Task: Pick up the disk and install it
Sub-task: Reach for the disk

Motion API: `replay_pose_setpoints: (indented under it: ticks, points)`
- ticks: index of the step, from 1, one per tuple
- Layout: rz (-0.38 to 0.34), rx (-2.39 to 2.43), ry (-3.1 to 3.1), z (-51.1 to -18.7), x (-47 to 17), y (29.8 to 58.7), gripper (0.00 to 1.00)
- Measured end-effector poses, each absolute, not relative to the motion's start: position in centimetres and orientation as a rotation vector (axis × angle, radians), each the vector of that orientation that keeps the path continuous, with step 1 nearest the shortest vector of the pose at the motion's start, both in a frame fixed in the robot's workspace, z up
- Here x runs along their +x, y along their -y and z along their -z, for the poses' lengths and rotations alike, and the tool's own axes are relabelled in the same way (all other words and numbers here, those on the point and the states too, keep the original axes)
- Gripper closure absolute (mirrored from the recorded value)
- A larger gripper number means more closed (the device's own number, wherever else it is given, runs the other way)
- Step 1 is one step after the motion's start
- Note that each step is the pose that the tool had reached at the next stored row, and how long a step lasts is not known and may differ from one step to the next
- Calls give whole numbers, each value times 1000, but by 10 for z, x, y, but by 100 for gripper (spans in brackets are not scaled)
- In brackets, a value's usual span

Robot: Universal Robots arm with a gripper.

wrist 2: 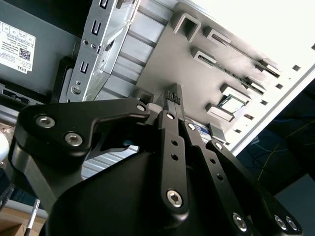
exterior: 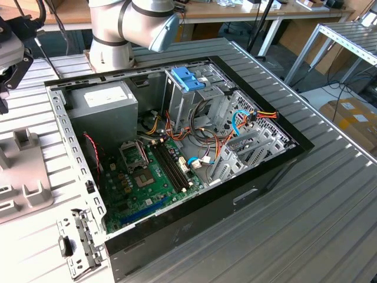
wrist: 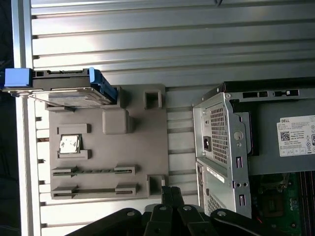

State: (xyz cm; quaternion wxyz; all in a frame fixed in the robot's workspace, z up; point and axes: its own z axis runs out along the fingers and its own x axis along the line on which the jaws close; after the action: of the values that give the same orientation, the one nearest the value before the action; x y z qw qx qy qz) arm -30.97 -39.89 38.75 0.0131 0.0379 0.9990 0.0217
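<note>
The disk (wrist: 66,89) is a dark flat drive in a light-blue frame with a brighter blue end tab (wrist: 17,77). It rests on edge at one end of the grey fixture plate (wrist: 133,147), near the table's rim. My gripper (wrist: 170,192) hovers over the opposite edge of that plate, well apart from the disk. Its black fingers (wrist 2: 173,98) are pressed together with nothing between them, so it is shut and empty. In the exterior view the arm's black wrist end (exterior: 13,59) hangs at the far left, above the plate (exterior: 26,183).
The open computer case (exterior: 177,147) lies on the ribbed metal table (exterior: 306,224), with a metal drive cage topped by a blue latch (exterior: 187,78), a power supply (exterior: 106,100) and a motherboard (exterior: 147,183). A processor chip (wrist: 69,145) sits in a plate slot. The case corner (wrist: 221,142) stands beside the gripper.
</note>
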Motion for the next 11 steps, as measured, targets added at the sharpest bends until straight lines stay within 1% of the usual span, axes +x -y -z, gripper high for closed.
replay_pose_setpoints:
  ticks: [11]
  points:
    - [-68, 118, -3112, -387, -325, 399, 89]
